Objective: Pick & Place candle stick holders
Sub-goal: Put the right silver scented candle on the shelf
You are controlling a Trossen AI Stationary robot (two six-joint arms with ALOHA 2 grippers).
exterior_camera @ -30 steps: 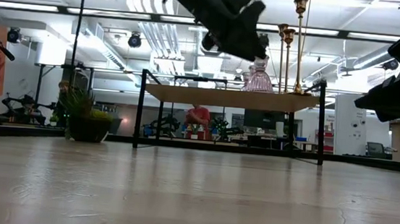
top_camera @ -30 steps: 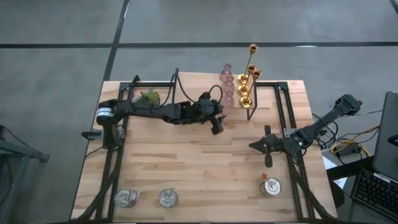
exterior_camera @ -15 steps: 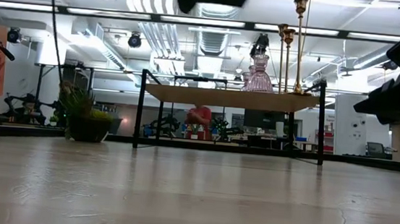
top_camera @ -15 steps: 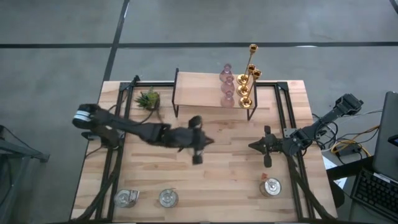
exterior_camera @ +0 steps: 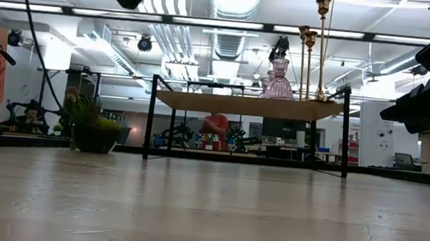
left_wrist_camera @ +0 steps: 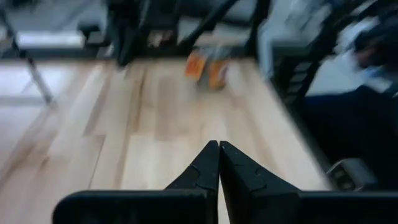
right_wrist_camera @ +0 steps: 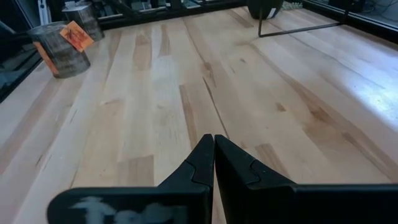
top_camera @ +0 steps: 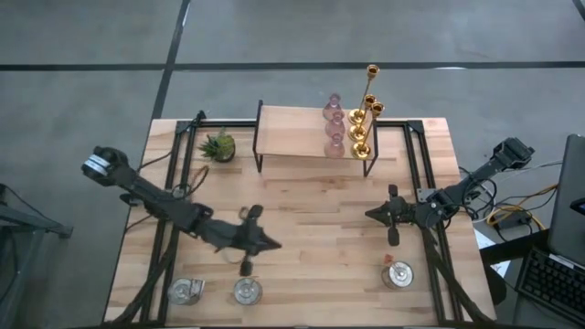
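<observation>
Left gripper (top_camera: 245,267) stretched out high over the near side, fingers pressed together, empty. Right gripper (top_camera: 393,238) parked at right, fingers likewise closed, empty.

The wooden table (top_camera: 302,219) carries a black-legged shelf (top_camera: 291,132), a potted plant (top_camera: 219,144) and three silvery cups (top_camera: 247,291).

Both arms matte black, slim jointed links. Left arm (top_camera: 164,203) has a silvery-white band round its elbow at 9 o'clock; thin black cable loops alongside. Left tool (left_wrist_camera: 218,163): two black tapered fingers on a flat black bar. Right tool (right_wrist_camera: 213,155) identical, with pale smudges on its bar.
</observation>
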